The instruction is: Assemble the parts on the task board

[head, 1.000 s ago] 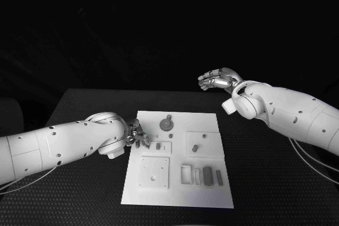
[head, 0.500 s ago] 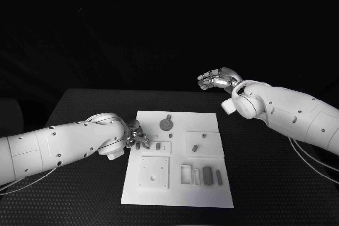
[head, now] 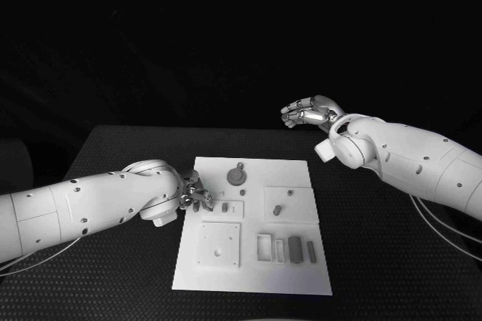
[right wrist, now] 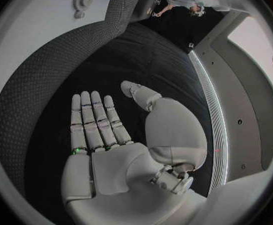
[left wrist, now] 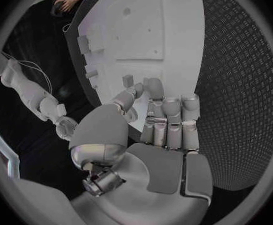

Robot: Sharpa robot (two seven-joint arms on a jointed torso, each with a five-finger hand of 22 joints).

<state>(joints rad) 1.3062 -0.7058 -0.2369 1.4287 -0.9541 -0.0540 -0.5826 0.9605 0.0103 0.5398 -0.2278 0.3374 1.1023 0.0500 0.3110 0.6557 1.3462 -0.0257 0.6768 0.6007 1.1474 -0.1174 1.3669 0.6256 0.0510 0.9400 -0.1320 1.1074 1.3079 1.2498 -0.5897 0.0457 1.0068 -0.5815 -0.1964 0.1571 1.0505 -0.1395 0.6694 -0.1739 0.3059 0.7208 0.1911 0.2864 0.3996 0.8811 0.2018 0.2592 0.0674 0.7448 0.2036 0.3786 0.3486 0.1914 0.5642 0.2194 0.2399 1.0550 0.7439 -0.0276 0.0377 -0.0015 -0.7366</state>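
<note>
The task board (head: 254, 223) lies flat in the middle of the black table (head: 120, 147), its long side running away from the robot. On it, in the head view, a round grey gear-like part (head: 236, 175) sits toward the far edge at about 12 o'clock from the board's centre, a small grey peg (head: 276, 210) stands in a square block near the centre, and two dark upright parts (head: 295, 248) stand in a row toward 5 o'clock.

The left hand (head: 193, 195) is at the board's left edge, at about 10 o'clock from its centre. The left wrist view shows its fingers (left wrist: 171, 116) curled inward, with the thumb bent toward them, just over the board's edge; whether a part is pinched between them cannot be told. The nearest part on the board, a small grey piece (head: 225, 208), lies just beside this hand.

The right hand (head: 311, 112) is raised beyond the table's far edge, at about 1 o'clock, well apart from the board. In the right wrist view (right wrist: 114, 130) its fingers lie straight and together, the thumb is spread aside, and the palm holds nothing.
</note>
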